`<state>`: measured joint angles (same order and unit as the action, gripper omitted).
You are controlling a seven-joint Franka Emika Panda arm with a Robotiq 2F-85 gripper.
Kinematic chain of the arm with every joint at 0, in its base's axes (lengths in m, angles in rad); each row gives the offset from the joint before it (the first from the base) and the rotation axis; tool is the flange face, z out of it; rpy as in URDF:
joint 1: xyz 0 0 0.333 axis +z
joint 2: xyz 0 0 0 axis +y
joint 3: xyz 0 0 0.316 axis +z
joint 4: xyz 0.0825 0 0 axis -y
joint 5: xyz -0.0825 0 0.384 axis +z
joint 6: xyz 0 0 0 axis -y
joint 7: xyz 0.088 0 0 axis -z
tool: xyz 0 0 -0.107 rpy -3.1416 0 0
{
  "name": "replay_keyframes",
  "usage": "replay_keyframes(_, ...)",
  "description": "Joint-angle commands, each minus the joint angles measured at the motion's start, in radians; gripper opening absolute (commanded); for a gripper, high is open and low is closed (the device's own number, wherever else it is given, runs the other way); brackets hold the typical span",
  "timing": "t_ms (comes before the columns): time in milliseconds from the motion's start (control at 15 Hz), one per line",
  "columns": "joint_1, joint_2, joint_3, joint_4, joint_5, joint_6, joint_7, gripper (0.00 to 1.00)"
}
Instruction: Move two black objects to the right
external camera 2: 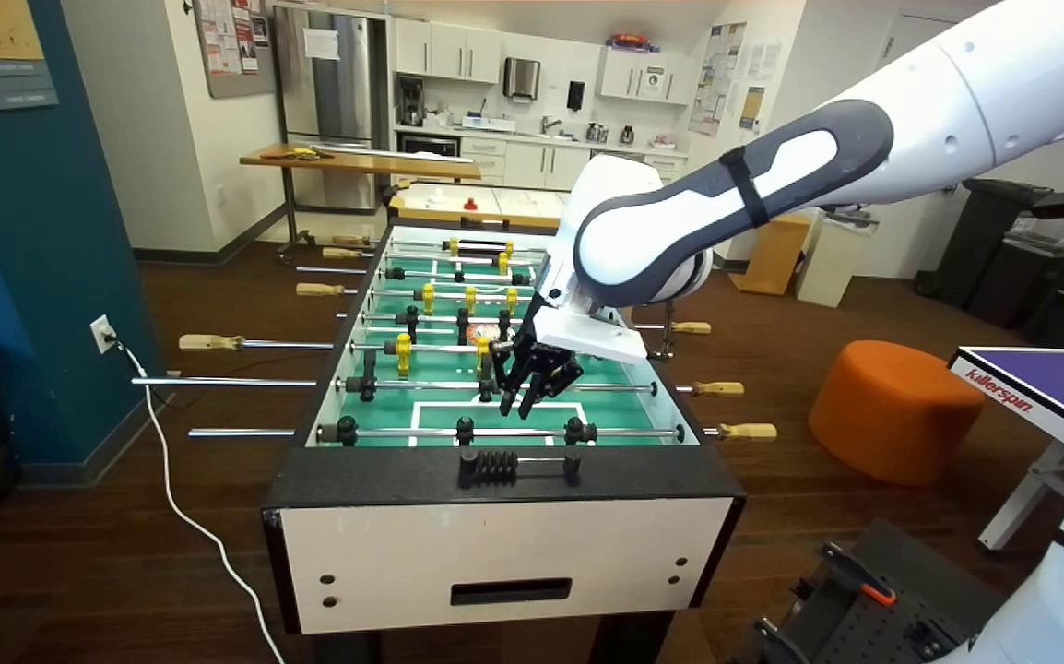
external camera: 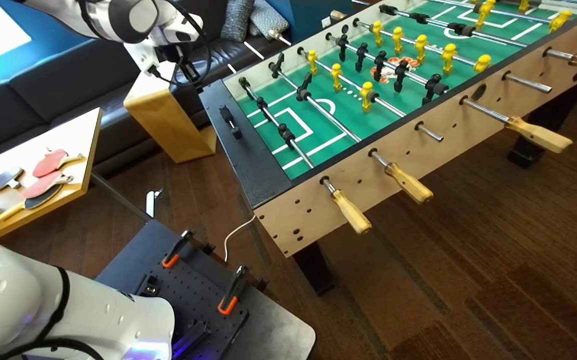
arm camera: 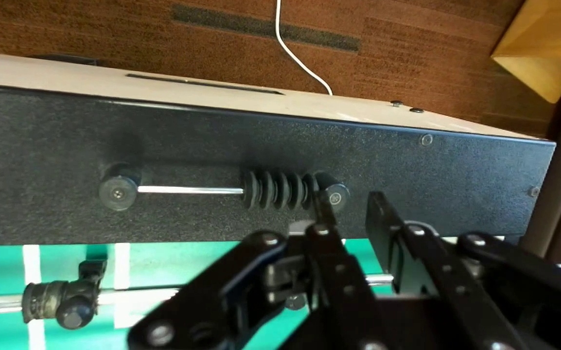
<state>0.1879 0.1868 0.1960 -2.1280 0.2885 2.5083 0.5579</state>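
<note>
Several black ridged score beads sit bunched on a thin metal rod on the black end ledge of a foosball table. In the wrist view the beads (arm camera: pixel 278 190) are against the right post (arm camera: pixel 335 197), with bare rod (arm camera: pixel 190 190) running to the left post (arm camera: pixel 119 192). The beads also show in both exterior views (external camera: pixel 226 114) (external camera 2: pixel 495 466). My gripper (arm camera: pixel 351 204) is open, with nothing between its fingers. Its left finger overlaps the end bead and right post in the wrist view. In an exterior view the gripper (external camera 2: pixel 516 408) hangs above the table's near end.
The black ledge (arm camera: pixel 455 180) ends at the right in the wrist view. Player rods (external camera 2: pixel 421 432) with black figures cross the green field beside it. Wooden handles (external camera: pixel 351 212) stick out from the side. A white cord (external camera 2: pixel 205 530) lies on the floor.
</note>
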Motion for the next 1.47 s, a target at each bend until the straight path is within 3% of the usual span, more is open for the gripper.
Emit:
replay_keyframes(0, 0.015, 0.052, -0.009, 0.013, 0.037, 0.087, 0.0, 0.0)
replay_keyframes(333, 0.015, 0.101, 0.0, -0.005, 0.09, 0.179, -0.02, 0.0)
replay_keyframes(800, 0.021, 0.11, -0.013, -0.002, 0.065, 0.157, -0.008, 0.0)
replay_keyframes(1400, 0.002, 0.169, -0.007, 0.011, 0.113, 0.169, -0.044, 0.0)
